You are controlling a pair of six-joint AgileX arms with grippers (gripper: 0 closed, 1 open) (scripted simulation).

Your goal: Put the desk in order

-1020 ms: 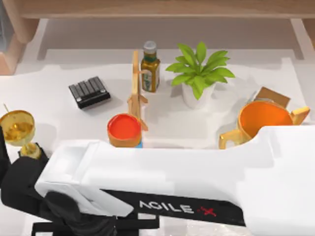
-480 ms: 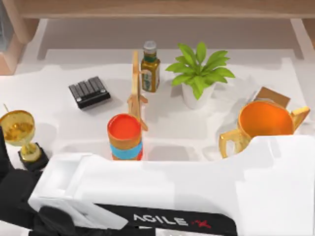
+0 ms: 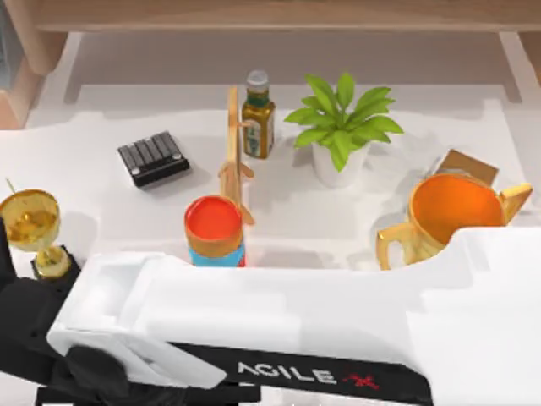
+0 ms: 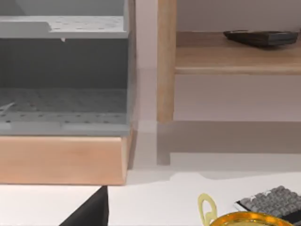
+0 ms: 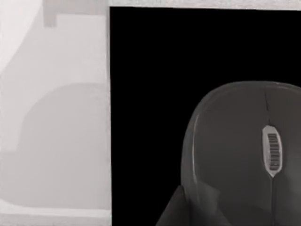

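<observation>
the broad white table [image 3: 110, 211] with wood trim fills the view. at 9 o'clock stands the golden goblet [image 3: 31, 222]. the right arm's white link, at 6 o'clock, has risen again over the red-orange cup [image 3: 214, 224]. the right wrist view shows a grey computer mouse [image 5: 244, 150] on a black pad [image 5: 150, 103], probably next to tidy; either gripper's grasp i cannot tell.

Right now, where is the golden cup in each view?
Top view: golden cup at the left edge of the desk.
Left wrist view: the cup's rim, close to the camera.
Right wrist view: a grey mouse on a black mat.
Shared landmark: the black keypad near the cup.
</observation>
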